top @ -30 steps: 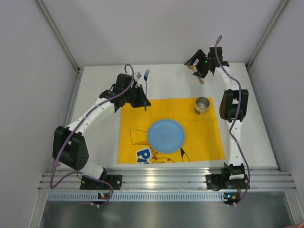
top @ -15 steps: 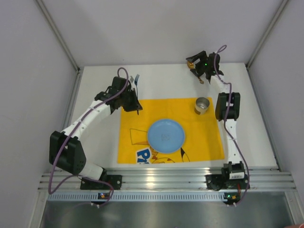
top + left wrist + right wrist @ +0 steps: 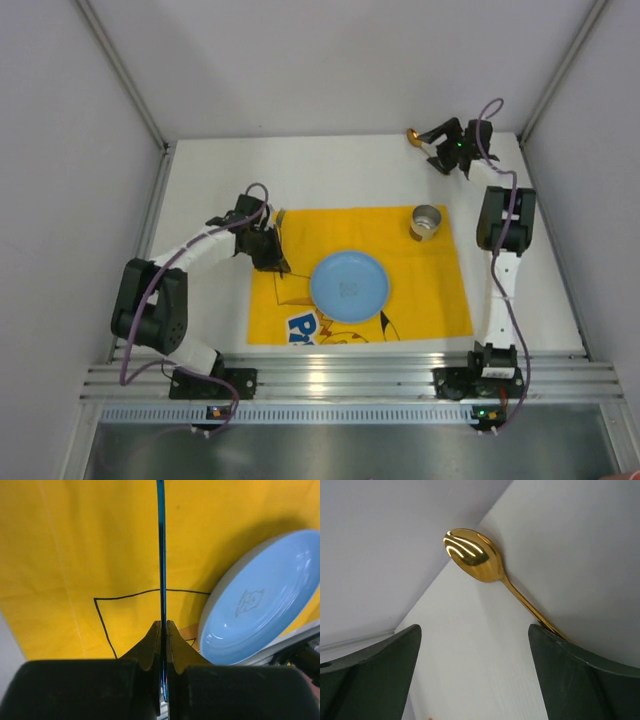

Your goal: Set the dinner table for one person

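Top external view: both arms reached out from the near rail over the dinner table [image 3: 330,175], a white tabletop with a yellow placemat [image 3: 430,300] lying on its near half.
Left arm pose: folded sharply at the elbow close to its base, the forearm running out along the placemat's left edge and the wrist turned down and inward.
Left gripper [image 3: 163,625]: low over the left part of the placemat, fingers pressed together on a thin blue utensil [image 3: 161,540].
Blue utensil: seen edge-on from the wrist camera, running straight out past the fingertips above the yellow cloth. Which kind of utensil it was could not be told from these views.
Blue plate [image 3: 349,285]: flat near the middle of the placemat, just to the right of the left gripper and apart from it.
Metal cup [image 3: 427,222]: upright on the placemat's far right corner.
Right arm pose: stretched almost fully along the table's right side to the far right corner, the wrist bent to the left.
Right gripper [image 3: 474,630]: fingers spread wide, pointed at the back edge of the table where it met the wall.
Gold spoon [image 3: 470,555]: lying at that back edge, bowl up. Its bowl lay out beyond the fingertips and its handle passed behind the right-hand finger, so whether the two touched could not be told.
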Robot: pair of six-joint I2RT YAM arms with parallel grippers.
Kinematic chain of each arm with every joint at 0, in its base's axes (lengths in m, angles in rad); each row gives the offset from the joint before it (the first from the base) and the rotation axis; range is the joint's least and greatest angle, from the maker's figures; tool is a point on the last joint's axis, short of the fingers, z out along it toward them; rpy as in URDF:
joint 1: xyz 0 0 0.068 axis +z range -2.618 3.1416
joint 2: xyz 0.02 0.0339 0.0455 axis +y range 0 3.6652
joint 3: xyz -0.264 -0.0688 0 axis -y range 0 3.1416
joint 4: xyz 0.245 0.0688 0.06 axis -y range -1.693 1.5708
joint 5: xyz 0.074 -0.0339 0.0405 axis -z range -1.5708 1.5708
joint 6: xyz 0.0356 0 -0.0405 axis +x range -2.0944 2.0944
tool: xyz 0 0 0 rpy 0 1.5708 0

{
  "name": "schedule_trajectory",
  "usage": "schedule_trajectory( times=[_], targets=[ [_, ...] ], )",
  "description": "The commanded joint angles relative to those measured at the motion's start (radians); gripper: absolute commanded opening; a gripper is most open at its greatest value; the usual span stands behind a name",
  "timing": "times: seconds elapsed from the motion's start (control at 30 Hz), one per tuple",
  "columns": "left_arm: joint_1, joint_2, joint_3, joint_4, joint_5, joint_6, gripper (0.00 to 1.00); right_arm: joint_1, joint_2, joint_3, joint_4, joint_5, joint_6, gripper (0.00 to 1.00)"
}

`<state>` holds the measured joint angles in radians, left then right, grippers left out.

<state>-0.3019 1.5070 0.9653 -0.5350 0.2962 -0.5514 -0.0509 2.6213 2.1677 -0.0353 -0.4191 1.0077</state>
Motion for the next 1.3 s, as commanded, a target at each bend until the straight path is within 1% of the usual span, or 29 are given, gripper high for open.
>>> schedule_trajectory(
  times=[0.0,0.07,0.1,0.13,0.17,0.23,0.27,0.3,0.37,0.4,0.43,0.47,0.5,0.53,0.57,0.6,0.63,0.67,0.73,0.77,0.8,0.87,0.9,0.93,0.97,1.0,1.07,1.13,1.27],
  targets=[
    [-0.005,0.093,-0.048,0.121,0.187,0.005,0.00,-0.098,-0.140,-0.204,-0.094,0.011,-0.147,0.89],
    [-0.006,0.148,-0.069,0.151,0.222,0.007,0.00,-0.116,-0.197,-0.308,-0.083,-0.026,-0.185,0.88],
    [-0.011,0.163,-0.076,0.164,0.233,0.005,0.00,-0.133,-0.228,-0.418,-0.083,-0.033,-0.195,0.87],
    [-0.013,0.176,-0.082,0.187,0.253,0.004,0.00,-0.142,-0.298,-0.477,-0.081,-0.041,-0.202,0.87],
    [-0.016,0.194,-0.094,0.194,0.259,0.002,0.00,-0.150,-0.337,-0.599,-0.081,-0.050,-0.216,0.86],
    [-0.025,0.211,-0.103,0.201,0.270,-0.002,0.00,-0.173,-0.476,-0.731,-0.089,-0.050,-0.225,0.84],
    [-0.029,0.220,-0.111,0.199,0.270,-0.005,0.00,-0.179,-0.530,-0.855,-0.106,-0.026,-0.237,0.82],
    [-0.035,0.223,-0.115,0.196,0.273,-0.011,0.00,-0.191,-0.638,-0.908,-0.132,0.002,-0.244,0.82],
    [-0.040,0.225,-0.131,0.193,0.290,-0.015,0.00,-0.196,-0.746,-1.029,-0.219,0.066,-0.264,0.80],
    [-0.046,0.220,-0.129,0.184,0.293,-0.015,0.00,-0.193,-0.832,-1.048,-0.247,0.069,-0.274,0.80],
    [-0.048,0.216,-0.123,0.173,0.294,-0.012,0.00,-0.188,-0.863,-1.054,-0.302,0.068,-0.284,0.80],
    [-0.049,0.194,-0.116,0.143,0.290,-0.010,0.17,-0.182,-0.891,-1.053,-0.322,0.065,-0.300,0.80],
    [-0.049,0.179,-0.106,0.121,0.287,-0.010,0.34,-0.162,-0.924,-1.028,-0.331,0.060,-0.308,0.81],
    [-0.051,0.162,-0.087,0.103,0.279,-0.015,0.53,-0.155,-0.929,-1.004,-0.334,0.054,-0.311,0.82],
    [-0.051,0.121,-0.074,0.086,0.268,-0.016,0.93,-0.146,-0.925,-0.972,-0.333,0.037,-0.325,0.82],
    [-0.051,0.102,-0.060,0.046,0.246,-0.016,0.98,-0.133,-0.887,-0.877,-0.336,0.022,-0.333,0.83],
    [-0.051,0.082,-0.045,0.029,0.236,-0.013,0.98,-0.127,-0.859,-0.821,-0.333,0.004,-0.339,0.83],
    [-0.051,0.052,-0.013,0.009,0.227,-0.009,0.98,-0.124,-0.827,-0.709,-0.333,-0.024,-0.348,0.83],
    [-0.051,0.033,0.018,-0.034,0.192,0.004,0.98,-0.118,-0.710,-0.599,-0.298,-0.053,-0.337,0.84],
    [-0.051,0.024,0.044,-0.042,0.179,0.008,0.98,-0.118,-0.661,-0.489,-0.273,-0.097,-0.308,0.84],
    [-0.051,0.021,0.053,-0.051,0.160,0.008,0.98,-0.115,-0.556,-0.432,-0.243,-0.115,-0.291,0.84],
    [-0.051,0.015,0.069,-0.057,0.138,0.004,0.98,-0.112,-0.438,-0.302,-0.186,-0.133,-0.229,0.83],
    [-0.051,0.013,0.072,-0.060,0.132,-0.001,0.98,-0.109,-0.308,-0.149,-0.173,-0.144,-0.200,0.83],
    [-0.051,0.012,0.078,-0.066,0.123,-0.004,0.98,-0.107,-0.240,-0.062,-0.144,-0.158,-0.167,0.82],
    [-0.051,0.003,0.076,-0.072,0.115,-0.008,0.98,-0.106,-0.172,0.093,-0.124,-0.173,-0.096,0.82],
    [-0.051,-0.007,0.076,-0.075,0.106,-0.018,0.98,-0.099,-0.058,0.162,-0.106,-0.172,-0.054,0.82],
    [-0.051,-0.040,0.058,-0.077,0.084,-0.031,0.97,-0.093,0.029,0.262,0.009,-0.155,0.071,0.81],
    [-0.051,-0.065,0.030,-0.077,0.067,-0.054,0.97,-0.083,0.089,0.265,0.125,-0.112,0.129,0.80],
    [-0.051,-0.134,-0.020,-0.083,0.031,-0.096,0.96,-0.055,0.150,0.325,0.143,0.012,0.114,0.80]
  ],
)
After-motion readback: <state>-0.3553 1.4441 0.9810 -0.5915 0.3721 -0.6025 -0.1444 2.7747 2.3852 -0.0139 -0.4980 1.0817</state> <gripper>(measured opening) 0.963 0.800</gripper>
